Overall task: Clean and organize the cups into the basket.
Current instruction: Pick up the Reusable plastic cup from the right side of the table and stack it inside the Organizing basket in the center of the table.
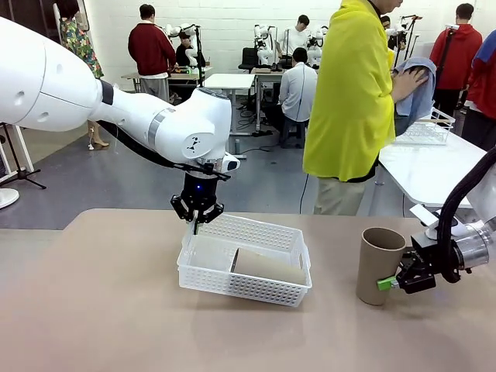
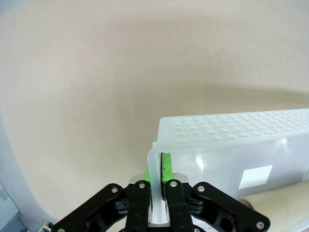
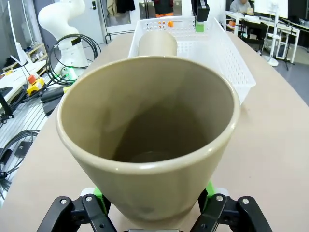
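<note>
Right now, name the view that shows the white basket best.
Front view: the whole basket shows, a tan cup lying inside and the left gripper clamped on its far left corner. The left wrist view gives that corner close up; the right wrist view has the basket partly behind a standing cup.

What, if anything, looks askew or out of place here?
The basket sits askew to the table edge, its far-left rim pinched by the left gripper; a tan cup lies sideways inside it. The right gripper's upright cup looks fine.
</note>
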Available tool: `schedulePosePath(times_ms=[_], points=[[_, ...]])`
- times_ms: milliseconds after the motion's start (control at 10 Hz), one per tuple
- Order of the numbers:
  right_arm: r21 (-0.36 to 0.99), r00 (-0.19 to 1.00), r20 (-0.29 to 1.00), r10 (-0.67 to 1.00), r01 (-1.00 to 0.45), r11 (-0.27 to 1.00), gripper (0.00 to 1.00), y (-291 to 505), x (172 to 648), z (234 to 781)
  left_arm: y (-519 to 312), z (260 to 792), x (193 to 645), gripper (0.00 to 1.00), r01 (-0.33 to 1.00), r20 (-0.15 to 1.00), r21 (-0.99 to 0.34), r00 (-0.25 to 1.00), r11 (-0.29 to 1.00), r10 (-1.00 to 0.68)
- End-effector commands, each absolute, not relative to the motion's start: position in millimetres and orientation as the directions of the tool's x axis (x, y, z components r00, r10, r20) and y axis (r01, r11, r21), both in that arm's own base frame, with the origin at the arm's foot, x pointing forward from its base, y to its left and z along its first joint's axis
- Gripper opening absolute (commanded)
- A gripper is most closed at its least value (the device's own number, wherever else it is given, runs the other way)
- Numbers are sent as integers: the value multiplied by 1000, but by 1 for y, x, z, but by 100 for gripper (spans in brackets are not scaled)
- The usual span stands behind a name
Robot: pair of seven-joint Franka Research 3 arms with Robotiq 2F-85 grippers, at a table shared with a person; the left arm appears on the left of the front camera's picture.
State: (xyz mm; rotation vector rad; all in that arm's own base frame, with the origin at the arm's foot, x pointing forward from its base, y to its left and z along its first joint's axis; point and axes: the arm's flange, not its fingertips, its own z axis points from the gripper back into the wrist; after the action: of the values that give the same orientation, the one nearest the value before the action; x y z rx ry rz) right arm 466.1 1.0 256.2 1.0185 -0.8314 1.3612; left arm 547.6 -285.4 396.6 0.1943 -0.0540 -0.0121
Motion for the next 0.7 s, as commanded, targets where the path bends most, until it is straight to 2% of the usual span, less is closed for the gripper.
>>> schedulePosePath(times_ms=[0, 100, 300, 500, 600], points=[[93, 59, 922, 383, -993, -71, 0, -2, 468, 260, -283, 395, 545, 0, 9, 55, 190, 998, 982, -20], [145, 115, 904, 413, -988, -43, 0, 1, 457, 292, -283, 395, 545, 0, 9, 55, 190, 998, 982, -20], [107, 81, 889, 451, -994, -32, 0, 10, 431, 378, -283, 395, 545, 0, 9, 55, 190, 998, 982, -20], [96, 109, 889, 445, -994, 51, 0, 11, 413, 464, -283, 395, 545, 0, 9, 55, 190, 998, 982, -20], [109, 125, 892, 435, -992, 62, 0, 11, 406, 488, -283, 395, 545, 0, 9, 55, 190, 998, 982, -20]])
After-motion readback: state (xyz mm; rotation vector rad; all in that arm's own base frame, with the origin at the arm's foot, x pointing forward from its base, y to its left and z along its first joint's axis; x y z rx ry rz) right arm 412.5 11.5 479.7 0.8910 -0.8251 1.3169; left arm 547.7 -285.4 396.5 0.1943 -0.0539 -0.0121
